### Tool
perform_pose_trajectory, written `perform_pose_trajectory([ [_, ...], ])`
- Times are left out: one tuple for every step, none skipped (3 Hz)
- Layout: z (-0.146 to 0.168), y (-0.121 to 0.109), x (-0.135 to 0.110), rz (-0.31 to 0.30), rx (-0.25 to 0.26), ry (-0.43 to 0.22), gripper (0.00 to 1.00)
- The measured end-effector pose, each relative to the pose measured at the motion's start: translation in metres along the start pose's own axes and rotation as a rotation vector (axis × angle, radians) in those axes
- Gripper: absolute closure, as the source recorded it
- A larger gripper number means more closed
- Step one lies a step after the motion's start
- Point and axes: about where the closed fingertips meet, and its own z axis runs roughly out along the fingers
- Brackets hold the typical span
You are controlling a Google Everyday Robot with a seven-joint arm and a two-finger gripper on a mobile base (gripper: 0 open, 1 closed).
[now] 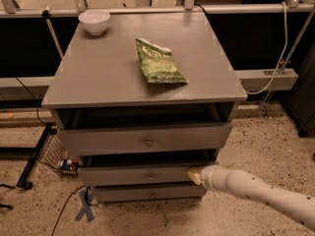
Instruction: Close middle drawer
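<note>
The middle drawer is a long low grey front with a tiny round knob. It stands out a little from the cabinet, with a dark gap above it. My gripper, at the end of the white arm that comes in from the lower right, rests against the right end of that drawer front. The taller top drawer, with a larger knob, is pulled out above it. The bottom drawer front sits further back.
On the grey cabinet top lie a green snack bag and a white bowl. A black stand leg, cables and blue tape lie on the speckled floor to the left. A white rail runs behind.
</note>
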Motion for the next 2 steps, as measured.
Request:
perform_pose_trajectory([
  [0.0061,-0.0033,-0.0038,-0.006,-0.007,-0.013,1.00],
  [0.0145,-0.0072,-0.0072,-0.016,-0.021,-0.018,1.00],
])
